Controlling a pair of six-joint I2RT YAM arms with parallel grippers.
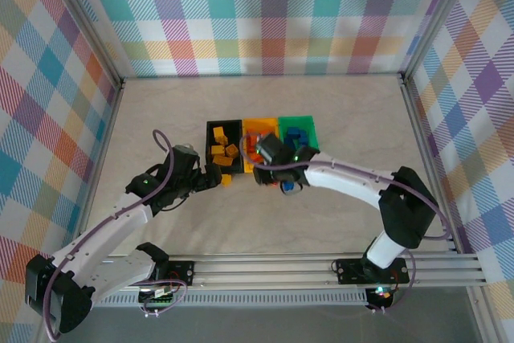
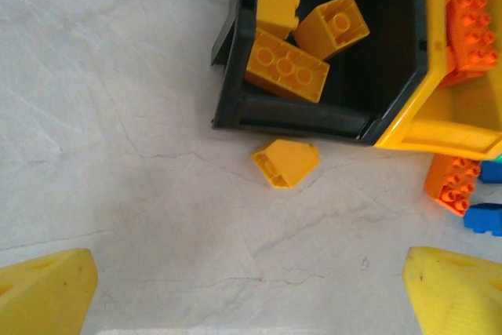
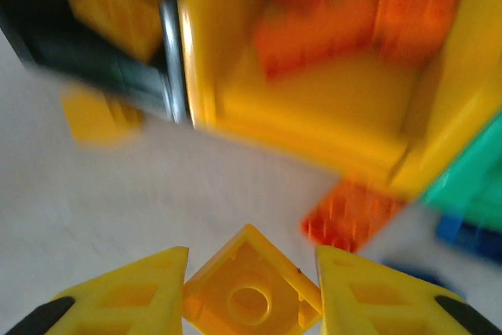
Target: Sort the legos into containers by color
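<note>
In the right wrist view my right gripper (image 3: 251, 263) is shut on a yellow lego (image 3: 249, 297), held underside up just above the table in front of the yellow-orange container (image 3: 314, 135). From above, this gripper (image 1: 279, 184) hangs just in front of the containers. My left gripper (image 2: 251, 292) is open over bare table, its fingers (image 2: 47, 288) wide apart. A loose yellow lego (image 2: 285, 162) lies ahead of it against the black container (image 2: 290, 114), which holds several yellow legos (image 2: 286, 67). Orange legos (image 2: 471, 33) lie in the yellow-orange container (image 2: 439, 135).
An orange lego (image 2: 452, 183) lies on the table in front of the yellow-orange container, and blue legos lie in front of the green one. The green container (image 1: 309, 122) at the right end holds blue legos. Checked walls (image 1: 257, 14) enclose the table on three sides.
</note>
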